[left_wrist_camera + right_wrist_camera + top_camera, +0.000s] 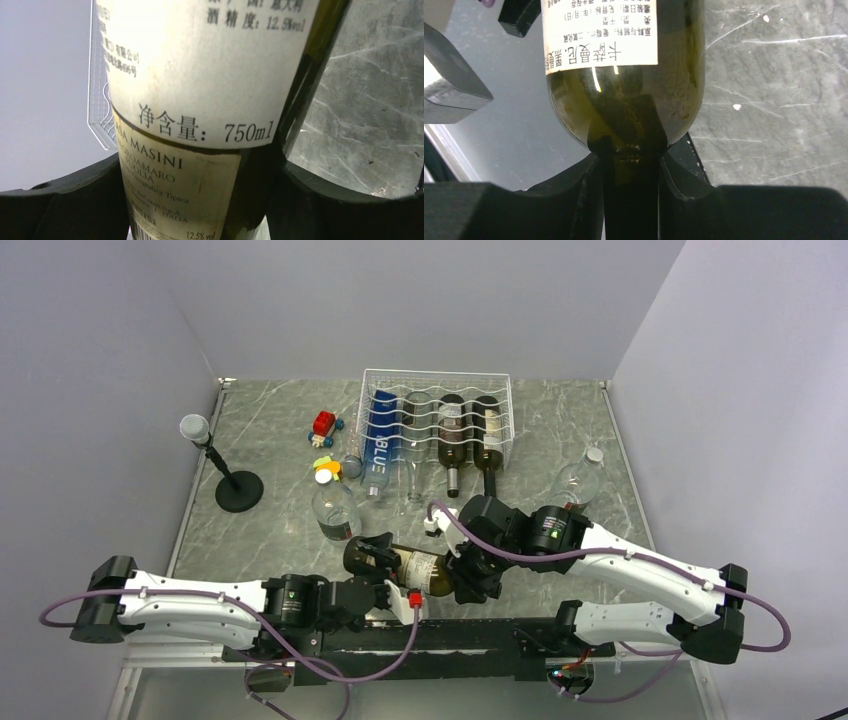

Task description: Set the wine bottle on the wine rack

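A dark green wine bottle (420, 568) with a cream label lies across the near middle, held off the table by both grippers. My left gripper (390, 578) is shut on its body; in the left wrist view the label (200, 90) fills the frame between my fingers (70, 205). My right gripper (463, 580) is shut on the neck, and the right wrist view shows the neck (631, 190) pinched below the shoulder. The white wire wine rack (437, 380) stands at the back centre, holding a blue bottle (381, 435) and two dark wine bottles (470, 430). Its corner shows in the left wrist view (99, 115).
A black microphone stand (238, 490) stands at the left. A red toy car (323, 424) and a small yellow-green piece (325, 465) lie left of the rack. A clear plastic bottle (335, 510) stands near the left gripper, another (578, 480) stands at the right.
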